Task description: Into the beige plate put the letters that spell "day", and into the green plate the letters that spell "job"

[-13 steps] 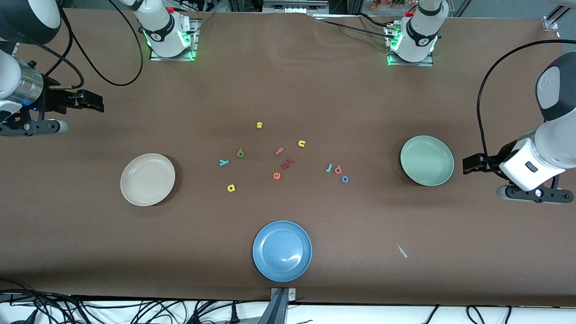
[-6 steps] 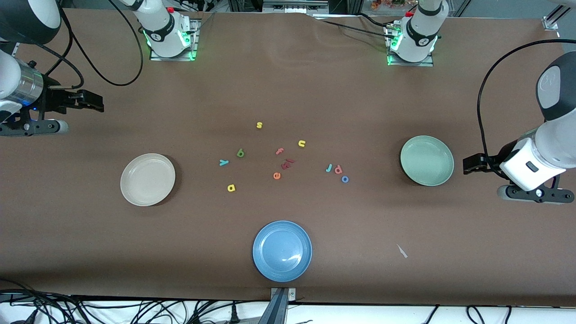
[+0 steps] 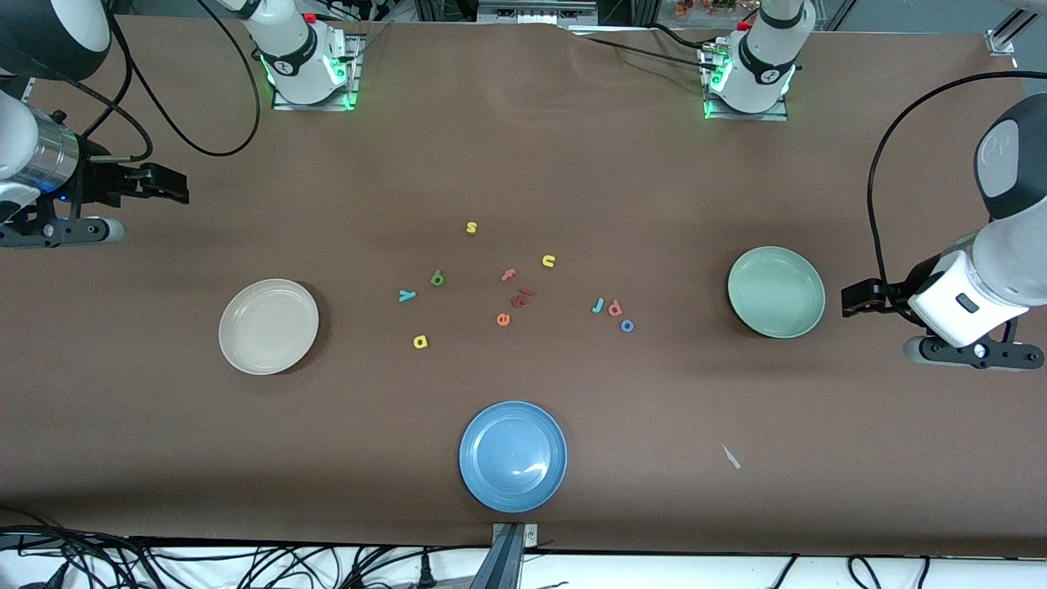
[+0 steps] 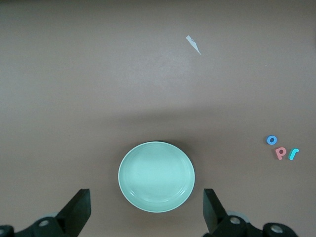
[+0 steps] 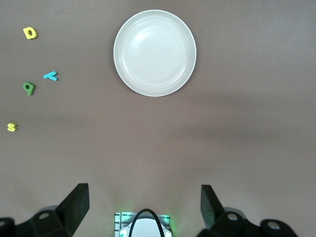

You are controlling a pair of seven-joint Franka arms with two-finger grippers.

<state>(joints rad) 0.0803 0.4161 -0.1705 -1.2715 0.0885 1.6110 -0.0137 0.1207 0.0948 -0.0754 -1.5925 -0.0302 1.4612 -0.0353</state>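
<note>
Nothing has moved since the earlier frames: both arms hang where they were and every letter lies as before.

The right gripper (image 3: 168, 186) hovers with its fingers spread wide and empty over the desk's edge at the right arm's end. The left gripper (image 3: 855, 297) hovers over the left arm's end, just beside the green plate (image 3: 776, 292), also spread wide and holding nothing.

All the letters lie loose around the middle of the desk. The green "d" (image 3: 438, 279), teal "y" (image 3: 406, 295) and yellow "a" (image 3: 420, 342) sit toward the beige plate (image 3: 268, 326). The teal "j" (image 3: 598, 306), pink "b" (image 3: 615, 308) and blue "o" (image 3: 627, 325) cluster toward the green plate. Both plates are empty.

The task looks not yet begun. The next move likely calls for an arm to reach to the middle and pinch one thin, flat letter.

The dark red letters (image 3: 523, 298) near the middle overlap and are hard to read. Both arms are cut off by the front view's sides.
</note>
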